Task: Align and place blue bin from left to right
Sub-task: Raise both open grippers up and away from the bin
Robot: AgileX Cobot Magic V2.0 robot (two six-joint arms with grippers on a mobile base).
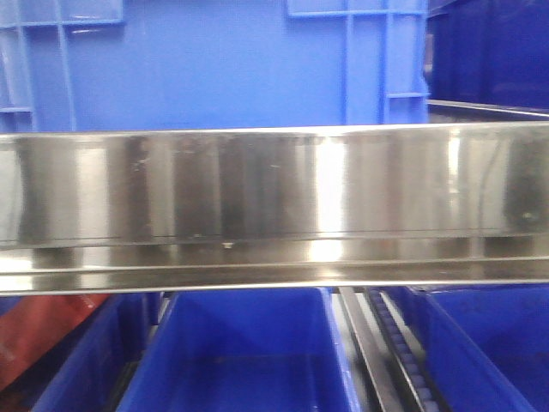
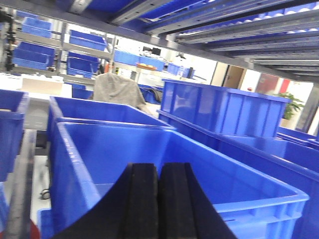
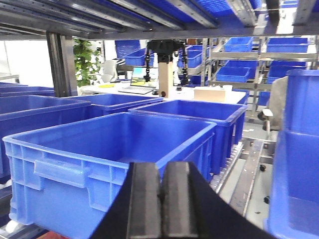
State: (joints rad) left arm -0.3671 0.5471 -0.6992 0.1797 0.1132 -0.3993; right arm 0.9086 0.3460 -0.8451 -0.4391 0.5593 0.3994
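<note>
Steel shelf rail (image 1: 274,206) across blue bin (image 1: 214,64); left tool (image 2: 158,199), right tool (image 3: 162,199) both closed, empty.

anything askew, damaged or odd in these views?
Nothing stands out. The blue bin sits square above the steel rail, and the bins below look intact. Left gripper and right gripper are both shut and empty.

The front view faces a steel rail (image 1: 274,206) closely; both wrist views look forward over shelved bins (image 3: 114,149).
</note>
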